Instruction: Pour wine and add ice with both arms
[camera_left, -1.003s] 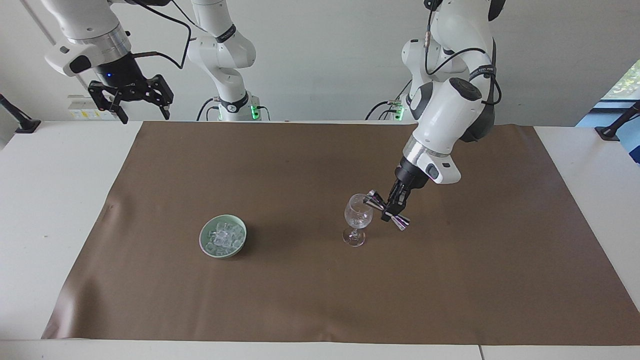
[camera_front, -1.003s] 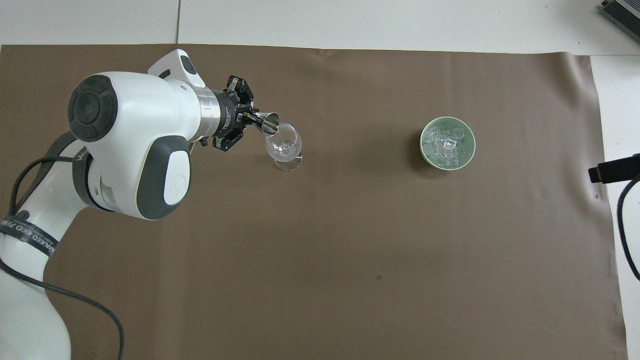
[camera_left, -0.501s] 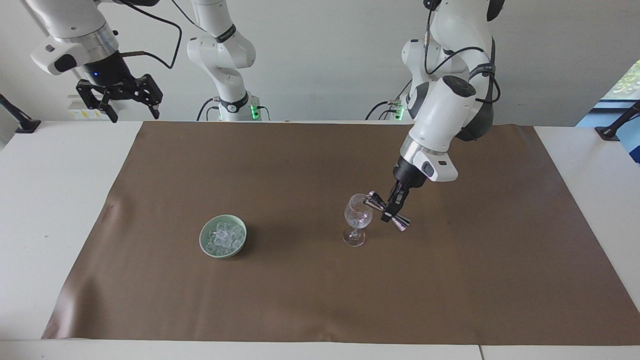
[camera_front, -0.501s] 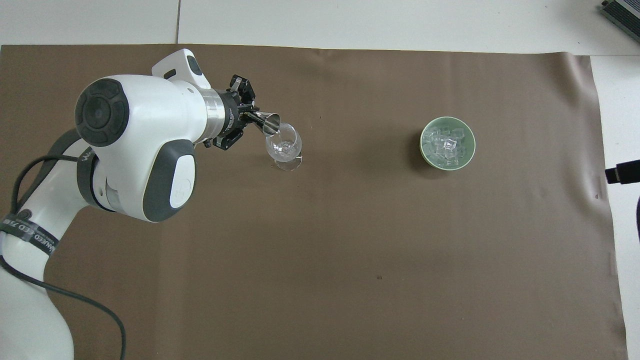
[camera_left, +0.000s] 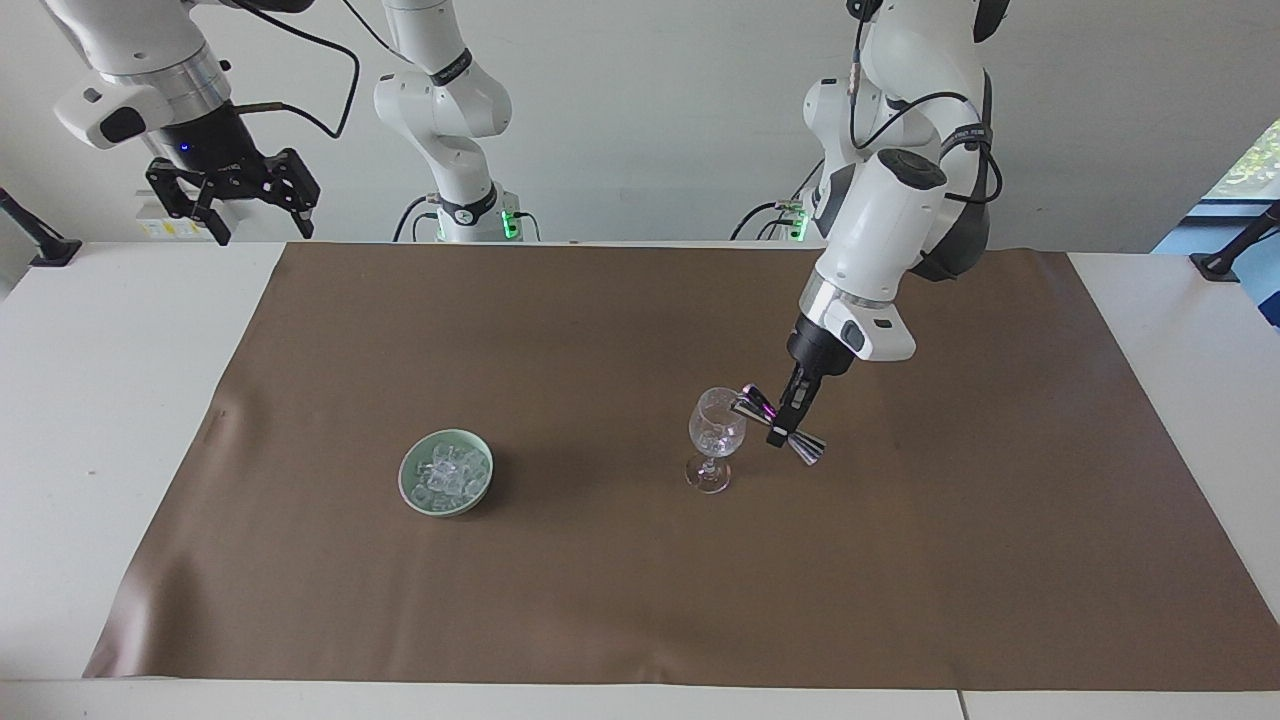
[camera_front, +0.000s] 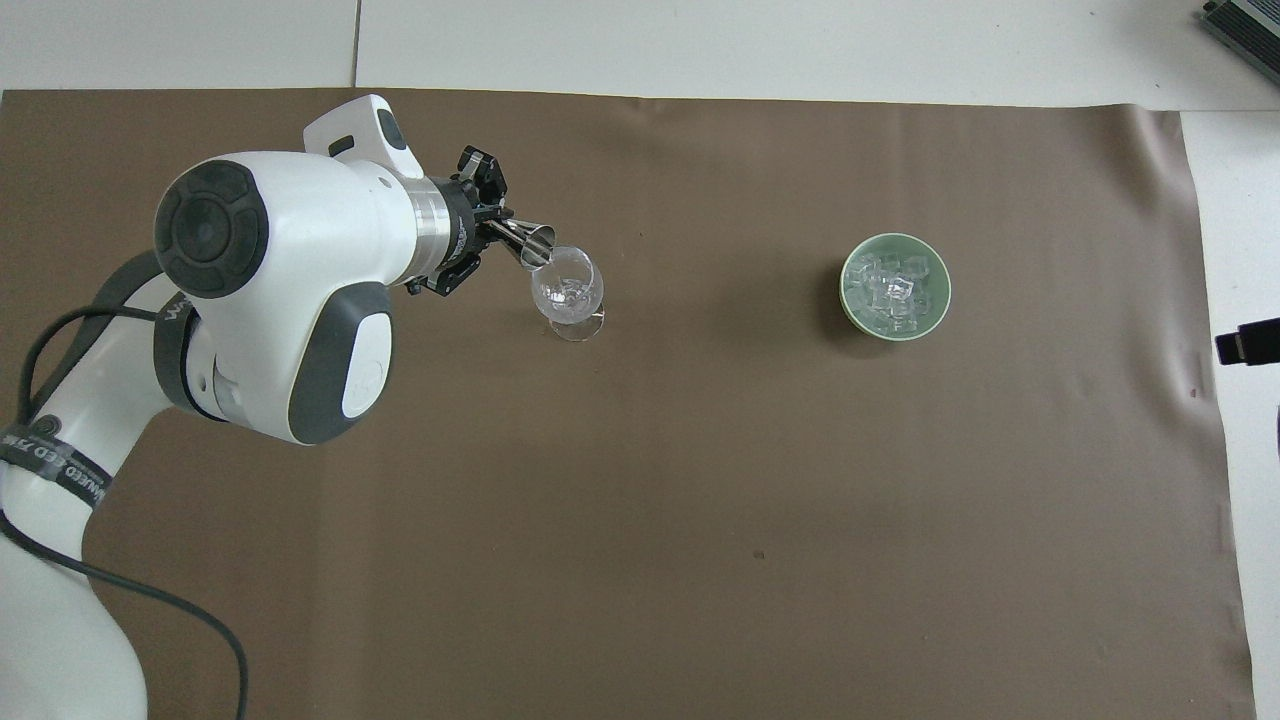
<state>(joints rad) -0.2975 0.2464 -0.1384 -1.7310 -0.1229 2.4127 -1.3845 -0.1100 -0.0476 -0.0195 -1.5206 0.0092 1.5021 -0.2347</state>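
My left gripper is shut on the steel jigger at its waist. It holds it tilted on its side, one mouth at the rim of the clear stemmed glass, which stands upright on the brown mat. No liquid shows. A heap of clear ice chunks lies in the pale green bowl toward the right arm's end. My right gripper is open and empty, raised high over the table's edge at the right arm's end; only a dark part of it shows overhead.
A brown mat covers most of the white table. A black clamp sits at the table's corner at the left arm's end, another at the right arm's end.
My right gripper has drawn back slightly toward its own end of the table. My left wrist has shifted slightly, and the jigger stays tilted at the glass rim.
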